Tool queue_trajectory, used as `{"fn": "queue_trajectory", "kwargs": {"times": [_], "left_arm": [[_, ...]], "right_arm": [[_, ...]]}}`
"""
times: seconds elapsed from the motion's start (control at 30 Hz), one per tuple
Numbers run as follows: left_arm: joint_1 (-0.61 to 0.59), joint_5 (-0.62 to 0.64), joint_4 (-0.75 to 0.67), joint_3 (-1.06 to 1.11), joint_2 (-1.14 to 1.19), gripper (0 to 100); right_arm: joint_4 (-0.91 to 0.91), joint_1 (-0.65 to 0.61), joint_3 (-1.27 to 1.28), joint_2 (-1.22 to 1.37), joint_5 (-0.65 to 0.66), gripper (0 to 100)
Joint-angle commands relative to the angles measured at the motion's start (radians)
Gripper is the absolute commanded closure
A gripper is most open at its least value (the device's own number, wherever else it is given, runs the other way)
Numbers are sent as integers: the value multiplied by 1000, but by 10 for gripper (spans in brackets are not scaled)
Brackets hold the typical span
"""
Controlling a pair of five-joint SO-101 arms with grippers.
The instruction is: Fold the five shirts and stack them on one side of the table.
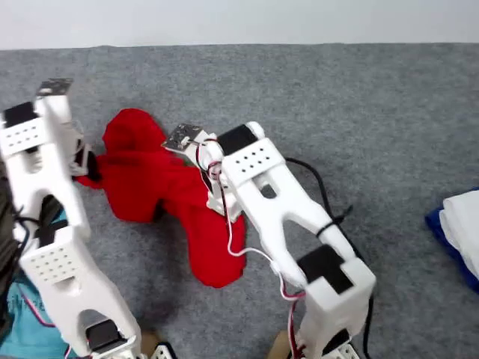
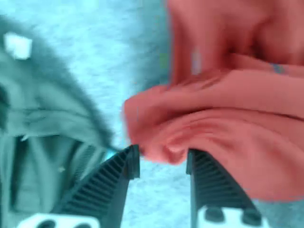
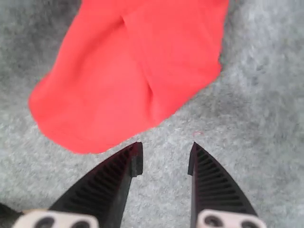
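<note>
Far left edge of table (image 1: 359, 105): 1 dark garment (image 2: 42, 137), crumpled, w/ 1 teal shirt (image 1: 21, 338) just beside it near the arm bases. Next, left gripper (image 2: 161, 159): jaws spread, a bunched fold of the red shirt (image 1: 150, 179) sits betw. the 2 tips, not clamped. Dark garment lies close on the gripper's other side. The red shirt, 1 only, lies unfolded and rumpled left of centre on the grey table, a long part trailing toward the bases. Right gripper (image 3: 164, 152) is at the shirt's other side. Its jaws are also spread, holding nothing, tips over bare table just short of the cloth's edge. Far right edge: 1 white folded piece (image 1: 465, 221) atop 1 blue piece (image 1: 447, 238), well apart from the red one. Count: 2 arms, 5 garments in all.
</note>
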Motion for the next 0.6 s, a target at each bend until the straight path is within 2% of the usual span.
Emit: {"fn": "queue_trajectory", "kwargs": {"times": [0.0, 0.07, 0.33, 0.57], "left_arm": [[-23, -60, 32, -1, -8, 825], [-12, -81, 78, 2, -8, 825], [49, -121, 78, 97, -153, 824], [189, -166, 77, 384, -456, 823]], "right_arm": [[44, -4, -101, 38, 12, 823], [68, 12, -115, 54, 12, 824], [166, 151, -117, 21, 11, 824], [170, 294, -110, -64, 11, 824]]}}
